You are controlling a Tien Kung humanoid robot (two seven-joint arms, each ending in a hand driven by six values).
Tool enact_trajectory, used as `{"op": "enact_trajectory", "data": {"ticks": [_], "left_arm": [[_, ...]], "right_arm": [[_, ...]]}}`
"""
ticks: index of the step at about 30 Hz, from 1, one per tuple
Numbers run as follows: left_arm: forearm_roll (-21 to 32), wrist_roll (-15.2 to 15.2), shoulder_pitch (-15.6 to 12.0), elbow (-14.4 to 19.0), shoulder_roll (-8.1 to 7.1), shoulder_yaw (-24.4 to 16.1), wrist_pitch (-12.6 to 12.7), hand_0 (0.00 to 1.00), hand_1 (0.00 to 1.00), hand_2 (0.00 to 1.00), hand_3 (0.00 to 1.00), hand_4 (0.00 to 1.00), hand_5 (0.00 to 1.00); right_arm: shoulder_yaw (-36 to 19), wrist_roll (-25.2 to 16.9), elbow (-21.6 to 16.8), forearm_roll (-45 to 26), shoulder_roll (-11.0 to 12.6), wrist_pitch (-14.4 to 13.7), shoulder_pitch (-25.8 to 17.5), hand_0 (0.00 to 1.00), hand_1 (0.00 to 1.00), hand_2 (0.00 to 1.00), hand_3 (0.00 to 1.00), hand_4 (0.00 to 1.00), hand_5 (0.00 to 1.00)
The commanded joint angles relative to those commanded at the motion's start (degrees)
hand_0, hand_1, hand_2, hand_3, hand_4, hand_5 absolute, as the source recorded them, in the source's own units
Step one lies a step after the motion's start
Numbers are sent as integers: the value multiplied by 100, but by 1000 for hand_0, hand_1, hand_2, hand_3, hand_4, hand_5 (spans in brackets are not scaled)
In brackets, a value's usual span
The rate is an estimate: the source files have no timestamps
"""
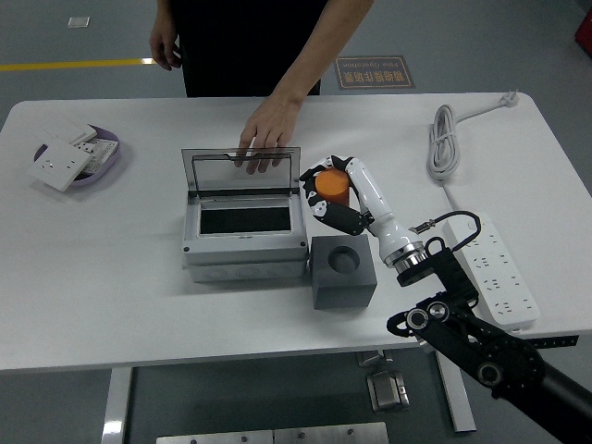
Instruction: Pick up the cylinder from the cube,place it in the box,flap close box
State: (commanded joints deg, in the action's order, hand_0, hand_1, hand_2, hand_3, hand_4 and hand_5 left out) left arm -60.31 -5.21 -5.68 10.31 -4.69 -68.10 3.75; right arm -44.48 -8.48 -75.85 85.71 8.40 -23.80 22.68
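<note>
Head view: at frame centre, right hand (pixel 331 196) grips the orange cylinder (pixel 333 188) beside the open box (pixel 243 228); a person's hand (pixel 263 141) touches its lid (pixel 242 172).

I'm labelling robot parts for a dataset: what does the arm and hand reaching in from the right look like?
The robot's right hand has black fingers and a glossy white back and forearm shell. It ends at a silver metal wrist ring, where a thin black cable loops out. Behind it, the black jointed arm has round pivot joints.
</note>
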Motion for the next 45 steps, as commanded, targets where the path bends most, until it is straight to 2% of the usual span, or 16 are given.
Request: {"op": "enact_trajectory", "data": {"ticks": [5, 6, 7, 14, 17, 23, 34, 36, 41, 42, 45], "left_arm": [[-35, -22, -4, 0, -19, -39, 9, 584, 620, 568, 600, 675, 255], [-44, -26, -4, 0, -23, -46, 11, 585, 620, 569, 600, 674, 259], [-49, -28, -5, 0, -29, -50, 11, 585, 620, 569, 600, 674, 259], [-95, -39, -3, 0, -64, -76, 8, 586, 621, 569, 600, 675, 264], [-108, -41, 3, 0, -74, -87, 6, 586, 621, 569, 600, 675, 264], [-149, -45, 20, 0, -98, -109, -1, 586, 622, 569, 600, 675, 264], [-213, -57, 63, 0, -121, -125, -24, 586, 621, 569, 600, 675, 266], [-218, -59, 67, 0, -123, -126, -24, 586, 622, 569, 601, 674, 266], [-236, -59, 86, 0, -129, -131, -31, 586, 622, 569, 601, 674, 266], [-240, -57, 89, 0, -130, -132, -34, 586, 622, 569, 600, 673, 265], [-245, -51, 95, 0, -135, -132, -38, 586, 622, 569, 600, 673, 265]], "right_arm": [[478, 647, 203, 565, -373, 129, 553, 363, 425, 383, 315, 4, 2], [561, 760, 240, 657, -441, 167, 649, 307, 406, 383, 310, 3, 2], [663, 906, 286, 766, -521, 215, 769, 307, 406, 383, 310, 3, 2], [1125, 1668, 531, 1308, -832, 540, 1377, 294, 399, 384, 309, 2, 2], [1252, 1930, 628, 1545, -840, 716, 1593, 294, 399, 384, 309, 2, 2], [1593, 2399, 864, 2031, -840, 1250, 2071, 297, 400, 384, 314, 2, 2], [2168, 2645, 1288, 2288, -840, 1947, 2511, 301, 416, 401, 356, 35, 2], [2196, 2628, 1332, 2290, -840, 2046, 2530, 309, 423, 413, 384, 54, 2], [2205, 2578, 1387, 2300, -840, 2195, 2565, 309, 423, 413, 384, 54, 2], [2198, 2566, 1396, 2306, -840, 2212, 2571, 506, 550, 542, 551, 317, 2], [2188, 2545, 1419, 2317, -840, 2238, 2583, 506, 550, 542, 551, 317, 2]]}}
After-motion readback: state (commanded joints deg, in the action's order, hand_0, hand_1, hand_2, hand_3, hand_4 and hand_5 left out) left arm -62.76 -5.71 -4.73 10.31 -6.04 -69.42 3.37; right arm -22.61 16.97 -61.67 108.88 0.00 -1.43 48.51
